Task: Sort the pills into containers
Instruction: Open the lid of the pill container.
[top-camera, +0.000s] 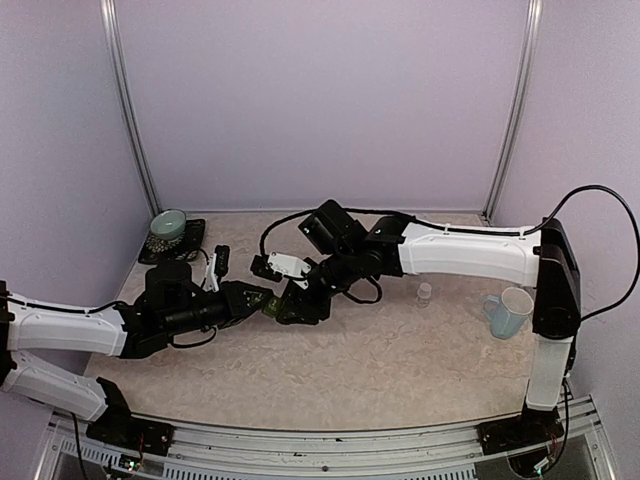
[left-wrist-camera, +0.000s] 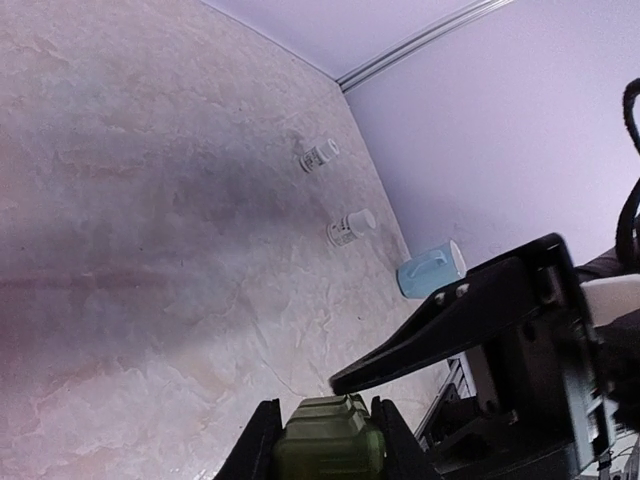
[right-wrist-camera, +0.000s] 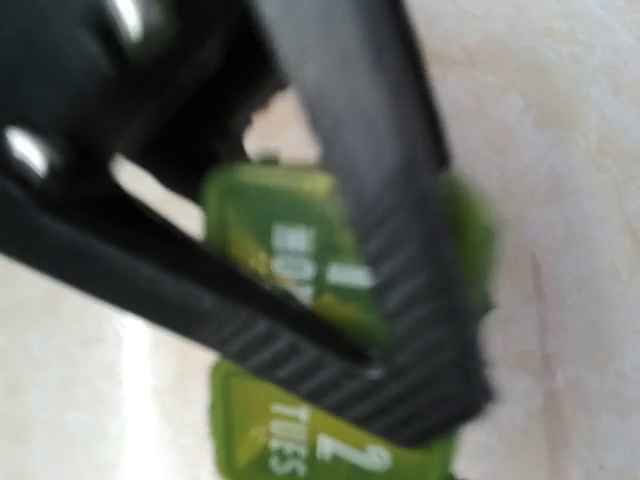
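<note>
Well above the marbled beige tabletop (top-camera: 400, 370), the left gripper (left-wrist-camera: 325, 418) clamps one end of the small dark green plastic strip of three lidded compartments (left-wrist-camera: 330, 452), held near the table's middle. The right gripper (top-camera: 296, 304) meets it there, black fingers (right-wrist-camera: 400, 230) lying across the day-lettered lids; blur hides whether they pinch anything. The step looks like opening a compartment, and next a lid must be levered up while the strip is held steady. Beyond stand small white pill bottles (left-wrist-camera: 350, 227), a pale blue mug (top-camera: 510, 312) and, farthest, a pale green bowl (top-camera: 168, 225).
</note>
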